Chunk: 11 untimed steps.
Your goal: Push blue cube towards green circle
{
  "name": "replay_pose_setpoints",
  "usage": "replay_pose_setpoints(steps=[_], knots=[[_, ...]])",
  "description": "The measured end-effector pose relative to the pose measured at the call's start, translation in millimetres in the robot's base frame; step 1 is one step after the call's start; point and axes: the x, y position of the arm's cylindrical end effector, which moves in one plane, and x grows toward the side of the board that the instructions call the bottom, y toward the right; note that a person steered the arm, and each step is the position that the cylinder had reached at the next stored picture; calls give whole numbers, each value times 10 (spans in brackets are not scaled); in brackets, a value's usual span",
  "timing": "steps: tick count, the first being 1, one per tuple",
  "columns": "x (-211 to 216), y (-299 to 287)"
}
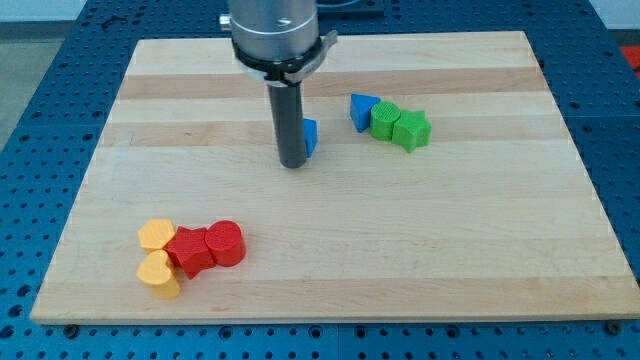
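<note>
The blue cube (pixel 311 137) sits near the board's middle top, mostly hidden behind my rod. My tip (pixel 292 164) rests on the board just left of and touching or nearly touching the cube. The green circle (pixel 384 121) lies to the cube's right, about a block-width or two away. A blue triangle (pixel 361 110) sits against the circle's left side, between the cube and the circle. A green star-like block (pixel 411 130) touches the circle's right side.
At the view's bottom left is a cluster: a red star-like block (pixel 190 250), a red cylinder (pixel 226 243), a yellow block (pixel 155 235) and a yellow heart (pixel 158 274). The wooden board (pixel 480 230) lies on a blue perforated table.
</note>
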Motion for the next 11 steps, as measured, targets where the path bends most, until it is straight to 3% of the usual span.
replay_pose_setpoints(steps=[2, 3, 5, 8, 11], knots=[[132, 233], [403, -183], [49, -792], [-536, -25], [-576, 600]])
